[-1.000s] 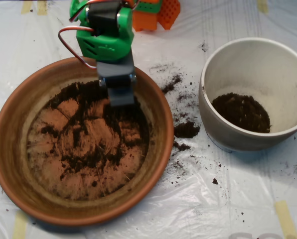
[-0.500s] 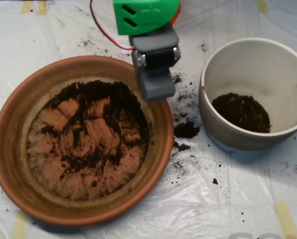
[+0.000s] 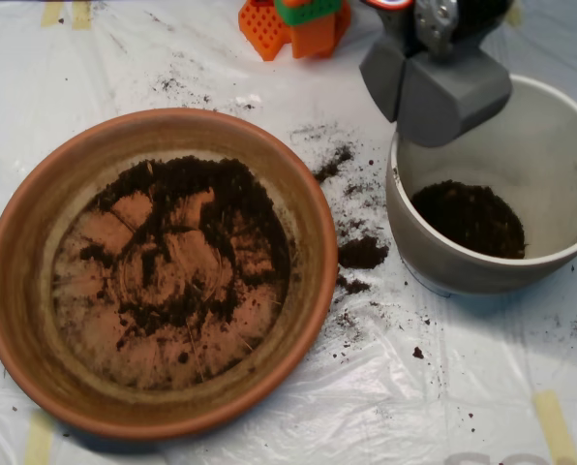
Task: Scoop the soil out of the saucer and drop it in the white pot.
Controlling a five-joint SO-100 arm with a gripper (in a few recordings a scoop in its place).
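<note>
The terracotta saucer [image 3: 17, 242] lies at the left. Dark soil [image 3: 187, 184] is spread thinly over its floor, thickest along the far side, with bare orange patches showing through. At the right stands the white pot [image 3: 550, 145], holding a dark heap of soil [image 3: 468, 218] at its bottom. My grey scoop [image 3: 434, 97] hangs over the pot's upper left rim, its two shells drawn together and shut. Whatever is inside the shells is hidden.
Spilled soil [image 3: 362, 253] lies in clumps and crumbs on the plastic sheet between saucer and pot. Orange and green arm parts [image 3: 293, 24] sit at the top edge. Yellow tape strips [image 3: 555, 426] mark the sheet's corners.
The scoop has lifted off the saucer's far side and swung right, from above the saucer rim to above the white pot's left rim. The soil in the saucer and pot looks unchanged.
</note>
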